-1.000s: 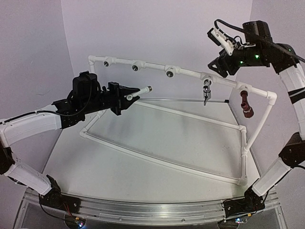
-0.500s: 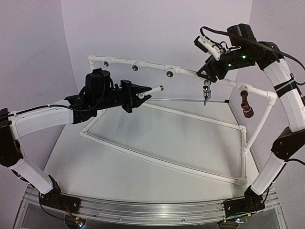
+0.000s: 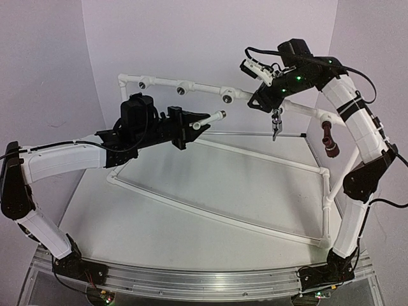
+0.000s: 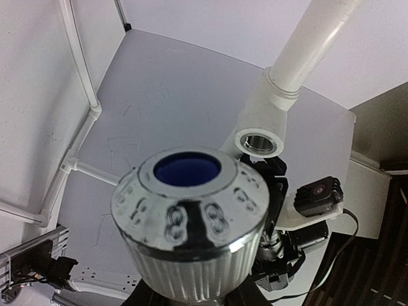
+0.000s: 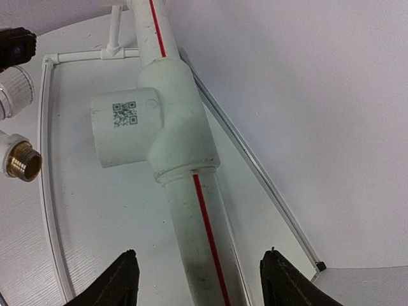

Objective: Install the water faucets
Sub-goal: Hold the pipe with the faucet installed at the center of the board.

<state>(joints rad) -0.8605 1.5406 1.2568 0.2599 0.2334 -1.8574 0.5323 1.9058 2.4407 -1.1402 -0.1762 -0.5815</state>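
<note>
The white faucet point(image 3: 209, 118), clamped in the left gripper point(image 3: 187, 125), is brought nearer its socket point(image 4: 258, 141). The pipe point(image 5: 196, 204) is now straddled by the open right gripper point(image 5: 199, 269), for steadying.

A robotics lab test cell, I'd say: plain white enclosure walls point(image 3: 210, 38), bare white tabletop point(image 3: 159, 236), silver aluminium mounting rail point(image 3: 191, 278) along the bottom edge, white PVC pipe practice frame point(image 3: 217, 211) mid-frame.

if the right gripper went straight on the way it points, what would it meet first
Most likely the white PVC pipe with the red stripe, close by the white tee socket; it lies between the fingers of the open right gripper, though depth is unclear.
</note>
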